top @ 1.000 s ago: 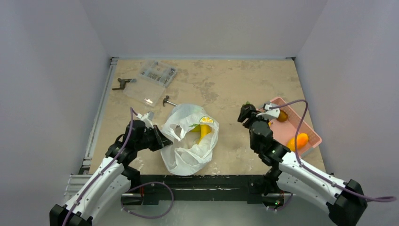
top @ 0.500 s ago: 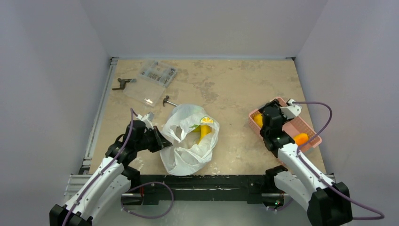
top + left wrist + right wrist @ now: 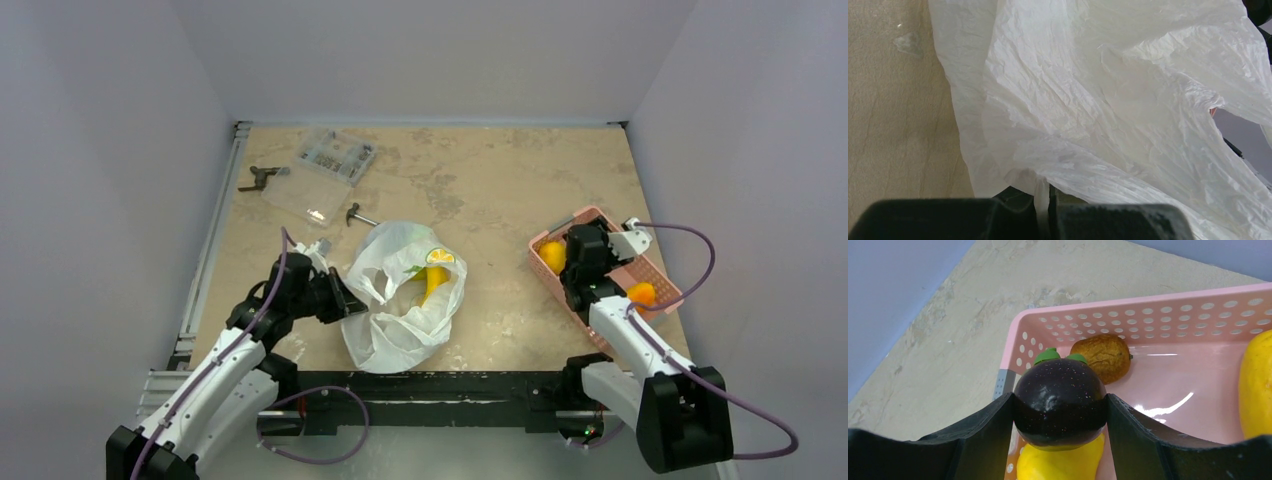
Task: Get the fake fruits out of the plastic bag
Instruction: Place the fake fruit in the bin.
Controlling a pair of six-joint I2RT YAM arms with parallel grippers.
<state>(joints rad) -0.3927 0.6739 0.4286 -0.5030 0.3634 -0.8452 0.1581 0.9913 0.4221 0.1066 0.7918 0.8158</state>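
The white plastic bag (image 3: 400,310) lies open at the front middle of the table, with a yellow banana (image 3: 436,282) and a yellow-green round fruit (image 3: 438,256) in its mouth. My left gripper (image 3: 343,303) is shut on the bag's left edge; in the left wrist view a pinched strip of the bag (image 3: 1098,100) sits between the jaws of this gripper (image 3: 1048,202). My right gripper (image 3: 1060,412) is shut on a dark round fruit with green leaves (image 3: 1060,400). It holds the fruit just above the pink basket (image 3: 1128,302), over a yellow fruit (image 3: 1058,465).
The pink basket (image 3: 655,265) stands at the right and holds an orange fruit (image 3: 551,255), a yellow one (image 3: 641,293) and a brown kiwi (image 3: 1103,357). A clear parts box (image 3: 325,168), a small hammer (image 3: 358,214) and a dark tool (image 3: 260,177) lie at the back left.
My right arm has swung right from the left edge of the pink basket to over it, carrying the dark fruit. The left arm and the bag have barely moved.
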